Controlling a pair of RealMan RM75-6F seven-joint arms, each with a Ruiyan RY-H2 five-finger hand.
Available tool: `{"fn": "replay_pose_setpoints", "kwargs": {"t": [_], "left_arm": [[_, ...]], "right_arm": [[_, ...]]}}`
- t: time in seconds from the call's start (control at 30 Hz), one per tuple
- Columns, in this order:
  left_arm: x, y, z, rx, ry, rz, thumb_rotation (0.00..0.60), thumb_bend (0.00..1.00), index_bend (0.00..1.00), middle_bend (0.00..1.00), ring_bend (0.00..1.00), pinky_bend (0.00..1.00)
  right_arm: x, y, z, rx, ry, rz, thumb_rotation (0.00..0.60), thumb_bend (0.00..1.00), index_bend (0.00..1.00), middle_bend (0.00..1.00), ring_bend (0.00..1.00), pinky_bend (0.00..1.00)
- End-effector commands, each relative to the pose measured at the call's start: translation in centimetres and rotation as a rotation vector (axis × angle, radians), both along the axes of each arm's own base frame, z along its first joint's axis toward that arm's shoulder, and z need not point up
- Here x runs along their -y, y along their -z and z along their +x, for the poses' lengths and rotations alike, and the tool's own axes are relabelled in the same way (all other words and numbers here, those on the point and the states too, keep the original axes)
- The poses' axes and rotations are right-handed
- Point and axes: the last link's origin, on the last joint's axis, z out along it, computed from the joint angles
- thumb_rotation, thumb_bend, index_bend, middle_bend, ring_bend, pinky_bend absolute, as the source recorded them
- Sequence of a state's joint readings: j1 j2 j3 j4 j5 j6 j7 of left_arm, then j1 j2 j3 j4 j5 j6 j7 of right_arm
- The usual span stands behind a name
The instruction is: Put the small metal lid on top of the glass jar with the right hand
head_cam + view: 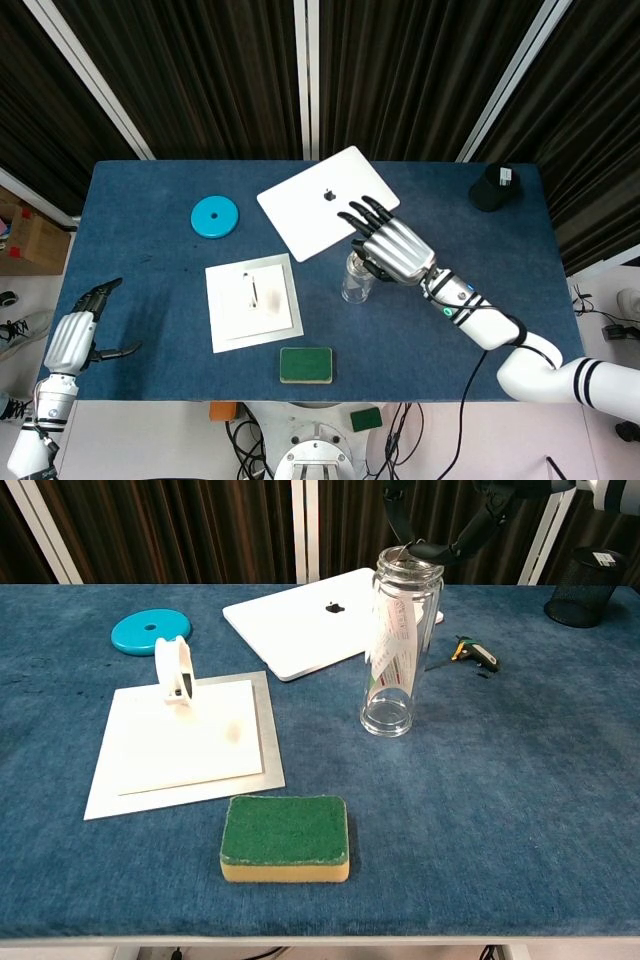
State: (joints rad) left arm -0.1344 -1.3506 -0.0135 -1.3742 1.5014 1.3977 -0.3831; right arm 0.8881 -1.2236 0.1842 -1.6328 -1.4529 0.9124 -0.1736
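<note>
A tall clear glass jar with a paper label inside stands upright in the middle of the blue table. My right hand hovers right over its mouth, palm down, and covers the jar's top in the head view; the jar shows below it. In the chest view its dark fingers reach down from above and pinch the small metal lid, which sits tilted at the jar's rim. My left hand hangs off the table's near left corner, empty, thumb apart from the fingers.
A white laptop lies just behind the jar. A white board with a tape roll is to the left, a green sponge near the front edge, a blue disc at back left, a black cup at back right, a small tool to the jar's right.
</note>
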Motion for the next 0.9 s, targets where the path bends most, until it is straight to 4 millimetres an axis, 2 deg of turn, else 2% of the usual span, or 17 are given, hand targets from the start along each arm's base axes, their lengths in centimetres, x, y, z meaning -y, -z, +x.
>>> {"fn": "replay_pose_setpoints", "kwargs": {"t": [0.03,0.4,0.53,0.63,0.77,0.9], "left_arm": [[0.00,-0.02,-0.03,0.000,0.000,0.001,0.538,0.08,0.09,0.11,0.09,0.13],[0.07,0.11,-0.12,0.001,-0.002,-0.004,0.537,0.08,0.09,0.11,0.09,0.13],[0.05,0.15,-0.08,0.001,-0.001,-0.006,0.537,0.08,0.09,0.11,0.09,0.13],[0.03,0.16,-0.06,0.000,0.000,-0.007,0.535,0.08,0.09,0.11,0.09,0.13],[0.04,0.16,-0.05,0.000,0.000,-0.007,0.541,0.08,0.09,0.11,0.09,0.13],[0.08,0.20,-0.07,0.000,-0.001,-0.008,0.536,0.08,0.09,0.11,0.09,0.13]], "right_arm": [[0.04,0.02,-0.03,-0.001,0.002,-0.001,0.600,0.43,0.64,0.07,0.00,0.00],[0.02,0.03,-0.02,-0.004,-0.001,-0.002,0.600,0.42,0.63,0.07,0.00,0.00],[0.02,-0.05,-0.12,-0.010,-0.001,-0.001,0.600,0.40,0.59,0.07,0.00,0.00],[0.02,-0.11,-0.25,-0.018,-0.001,0.001,0.600,0.38,0.54,0.07,0.00,0.00],[-0.04,-0.19,-0.31,-0.026,-0.003,0.009,0.600,0.35,0.43,0.07,0.00,0.00],[-0.10,-0.42,-0.28,-0.014,-0.006,0.008,0.600,0.32,0.26,0.05,0.00,0.00]]}}
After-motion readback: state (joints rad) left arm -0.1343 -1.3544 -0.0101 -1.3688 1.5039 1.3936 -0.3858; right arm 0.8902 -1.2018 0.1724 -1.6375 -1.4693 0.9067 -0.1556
